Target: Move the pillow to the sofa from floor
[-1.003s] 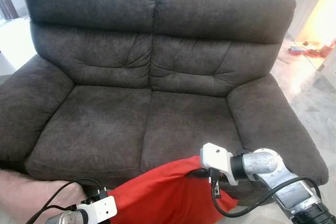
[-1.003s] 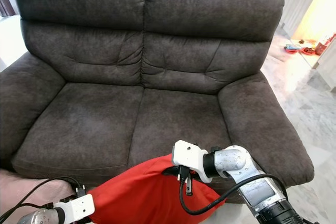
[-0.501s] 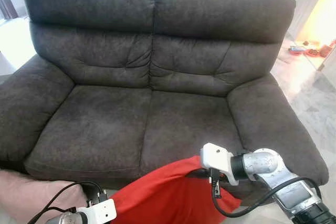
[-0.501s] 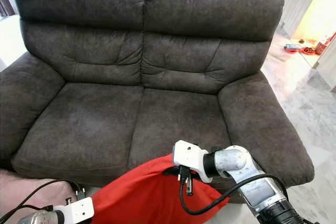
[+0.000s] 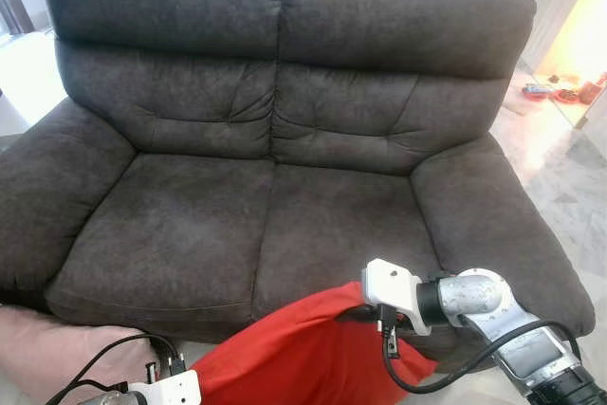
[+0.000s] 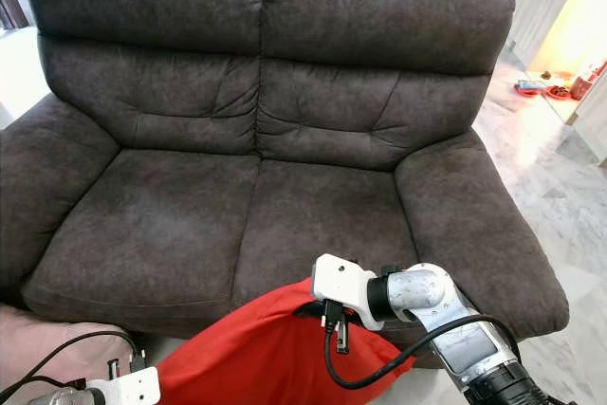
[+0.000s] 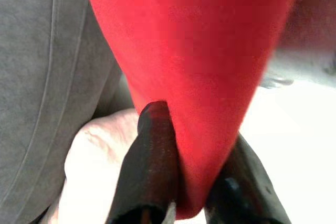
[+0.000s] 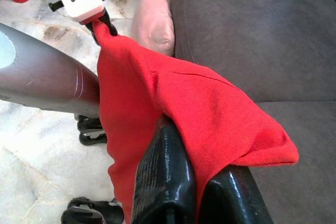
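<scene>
The red pillow (image 5: pixel 303 353) hung off the floor, just before the dark grey sofa (image 5: pixel 285 206), with the left gripper (image 7: pixel 191 182) and right gripper (image 8: pixel 202 182) each pinching a corner, so lifting looked done and setting it on the seat remained.

Red pillow (image 7: pixel 194 72) pinched between two black fingers (image 7: pixel 152 166).
</scene>
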Controlling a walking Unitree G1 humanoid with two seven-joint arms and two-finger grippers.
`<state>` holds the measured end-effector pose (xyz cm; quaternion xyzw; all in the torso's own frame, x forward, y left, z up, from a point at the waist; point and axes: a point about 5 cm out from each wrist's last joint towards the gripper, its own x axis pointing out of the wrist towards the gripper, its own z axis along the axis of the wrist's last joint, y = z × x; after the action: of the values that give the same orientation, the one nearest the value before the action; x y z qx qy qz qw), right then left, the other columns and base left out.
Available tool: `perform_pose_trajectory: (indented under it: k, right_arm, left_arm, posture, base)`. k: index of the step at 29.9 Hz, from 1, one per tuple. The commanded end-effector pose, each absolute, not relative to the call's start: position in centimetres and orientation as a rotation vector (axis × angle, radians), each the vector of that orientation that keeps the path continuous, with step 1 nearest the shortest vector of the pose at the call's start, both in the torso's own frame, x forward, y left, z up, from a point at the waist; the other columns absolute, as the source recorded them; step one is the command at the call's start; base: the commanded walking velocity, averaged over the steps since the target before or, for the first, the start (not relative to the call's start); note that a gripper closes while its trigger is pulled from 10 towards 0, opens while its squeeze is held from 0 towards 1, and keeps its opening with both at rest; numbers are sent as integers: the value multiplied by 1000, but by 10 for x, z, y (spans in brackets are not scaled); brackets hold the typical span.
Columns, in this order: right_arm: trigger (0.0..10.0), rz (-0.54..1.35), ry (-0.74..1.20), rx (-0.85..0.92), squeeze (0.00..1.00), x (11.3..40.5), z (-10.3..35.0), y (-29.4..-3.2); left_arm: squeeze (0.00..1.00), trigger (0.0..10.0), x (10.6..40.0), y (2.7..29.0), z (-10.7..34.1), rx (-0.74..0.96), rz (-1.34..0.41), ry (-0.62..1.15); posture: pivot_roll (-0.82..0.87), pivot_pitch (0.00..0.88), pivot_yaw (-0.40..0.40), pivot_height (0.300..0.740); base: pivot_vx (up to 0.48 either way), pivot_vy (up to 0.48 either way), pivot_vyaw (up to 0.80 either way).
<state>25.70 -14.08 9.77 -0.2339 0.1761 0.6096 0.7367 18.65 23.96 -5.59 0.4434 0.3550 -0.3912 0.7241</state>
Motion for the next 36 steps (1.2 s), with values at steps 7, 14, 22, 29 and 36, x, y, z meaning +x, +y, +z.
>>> perform_pose_trajectory:
  k: [7,14,22,29,36]
  right_arm:
    - [0,1322,276,-533,0,264,116,-139]
    - [0,1324,274,-530,0,263,116,-138]
    - [0,1302,275,-517,0,262,113,-139]
    - [0,1042,337,-512,0,271,83,-160]
    - [10000,760,402,-476,0,279,61,-169]
  left_arm:
    - [0,0,193,243,-54,1002,-747,740]
    - [0,0,202,236,-54,996,-676,726]
    - [0,0,208,233,-51,939,-593,694]
    - [0,706,259,235,-7,708,-236,406]
    - [0,10000,294,188,66,581,-252,-34]
  posture:
    - [87,23,-98,726]
    - [86,22,-99,726]
    - [87,21,-101,726]
    - [88,20,-102,726]
    - [92,11,-92,726]
  base:
    - [0,0,0]
    - [0,0,0]
    - [0,0,0]
    - [0,0,0]
    - [0,0,0]
